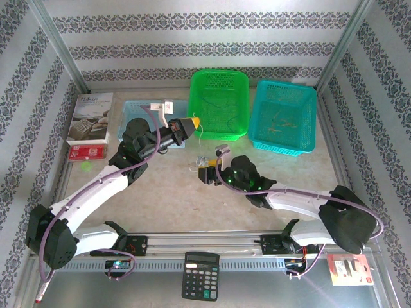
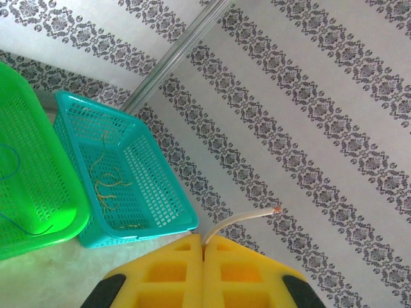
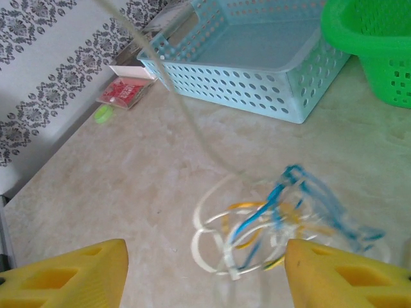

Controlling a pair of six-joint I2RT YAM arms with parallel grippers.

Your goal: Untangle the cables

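1. Two tools are at work over the desk. The left tool is clamped tight, its yellow fingers pressed together on a single white strand, and the strand's bare copper tip sticks out past them.
2. That strand is held raised, well above the desk. This is judged to be so that it can be drawn clear of the rest rather than dragged through them. From the right wrist it is seen climbing away from the knot towards the upper left.
3. The cables hang from that strand above the desk near its middle, in front of the green basket, as a loose knot of white, yellowish and blue loops. The knot is blurred, so the crossings cannot be made out.
4. The right tool is spread wide with nothing held. It is set lower, with the knot hanging between its fingers. It is judged to be placed there to pin or take another strand, so that a pull from the left would part the wires instead of moving the whole knot.
5. A thin blue wire is seen in the green basket and yellowish wires in the teal basket, so sorting by colour is inferred. The pale blue basket would then seem meant for the white ones.
6. Several loops are judged to remain tangled, and a snag on the white strand is the likely risk.
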